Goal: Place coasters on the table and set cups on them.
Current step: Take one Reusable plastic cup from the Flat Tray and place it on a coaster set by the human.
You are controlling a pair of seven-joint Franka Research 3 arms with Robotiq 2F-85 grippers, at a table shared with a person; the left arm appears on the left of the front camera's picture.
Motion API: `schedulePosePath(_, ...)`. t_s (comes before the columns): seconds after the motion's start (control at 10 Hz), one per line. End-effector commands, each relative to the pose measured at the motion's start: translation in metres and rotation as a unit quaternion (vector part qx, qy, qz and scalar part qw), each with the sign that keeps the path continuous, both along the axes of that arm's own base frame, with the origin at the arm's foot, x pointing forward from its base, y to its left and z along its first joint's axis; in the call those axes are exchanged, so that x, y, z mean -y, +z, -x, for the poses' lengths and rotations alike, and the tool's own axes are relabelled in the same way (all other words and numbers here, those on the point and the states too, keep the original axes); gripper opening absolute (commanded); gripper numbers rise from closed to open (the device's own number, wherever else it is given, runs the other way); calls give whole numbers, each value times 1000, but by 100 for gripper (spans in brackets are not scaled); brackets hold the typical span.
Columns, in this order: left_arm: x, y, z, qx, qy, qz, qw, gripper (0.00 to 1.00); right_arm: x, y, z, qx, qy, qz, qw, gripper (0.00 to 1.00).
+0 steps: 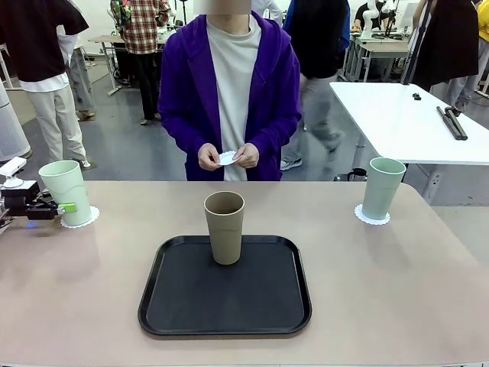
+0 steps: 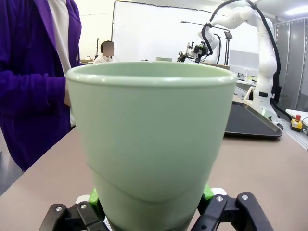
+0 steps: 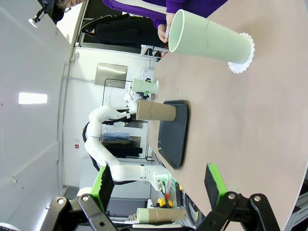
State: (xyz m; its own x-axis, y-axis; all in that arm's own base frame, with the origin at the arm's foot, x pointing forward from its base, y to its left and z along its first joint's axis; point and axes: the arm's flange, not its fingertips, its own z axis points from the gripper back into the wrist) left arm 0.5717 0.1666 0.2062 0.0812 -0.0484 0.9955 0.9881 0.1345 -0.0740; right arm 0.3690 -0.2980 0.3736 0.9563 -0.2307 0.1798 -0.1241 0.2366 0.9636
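Left claw (image 1: 66, 206) clamps upright mint cup (image 1: 65, 187), mouth up, on coaster (image 1: 90, 220).

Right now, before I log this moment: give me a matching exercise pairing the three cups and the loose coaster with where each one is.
Things:
1. tan cup
2. mint cup at the robot's left
3. mint cup at the robot's right
4. loose coaster

Places:
A. on a coaster, standing free
B. in the person's hands
C. on the black tray
D. on a coaster, clamped by the left gripper

Pairs: 1-C, 2-D, 3-A, 4-B
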Motion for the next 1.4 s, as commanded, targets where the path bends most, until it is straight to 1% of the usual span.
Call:
schedulePosePath(0.0, -4, 0, 0, 25, -18, -7, 1000, 83, -1, 1, 0, 2, -1, -5, 1000, 100)
schedulePosePath(0.1, -4, 0, 0, 26, -19, -12, 999, 87, -1, 1, 0, 2, -1, -5, 1000, 100)
schedulePosePath(0.2, -5, 0, 0, 25, -19, -16, 999, 100, -1, 1, 0, 2, -1, -5, 1000, 100)
schedulePosePath(0.4, -5, 0, 1, 27, -20, -31, 999, 100, -1, 1, 0, 2, -1, -5, 1000, 100)
schedulePosePath(0.8, -6, 6, 0, 31, -28, -104, 994, 100, -1, 1, 0, 2, -1, -5, 1000, 100)
schedulePosePath(0.9, -5, 8, 0, 32, -30, -113, 993, 100, -1, 1, 0, 2, -1, -5, 1000, 100)
schedulePosePath(1.1, -11, 19, 1, 28, -29, -136, 990, 100, -1, 1, 0, 2, -1, -5, 1000, 100)
schedulePosePath(1.3, -21, 36, 3, 11, -19, -189, 982, 100, -1, 1, 0, 2, -1, -5, 1000, 100)
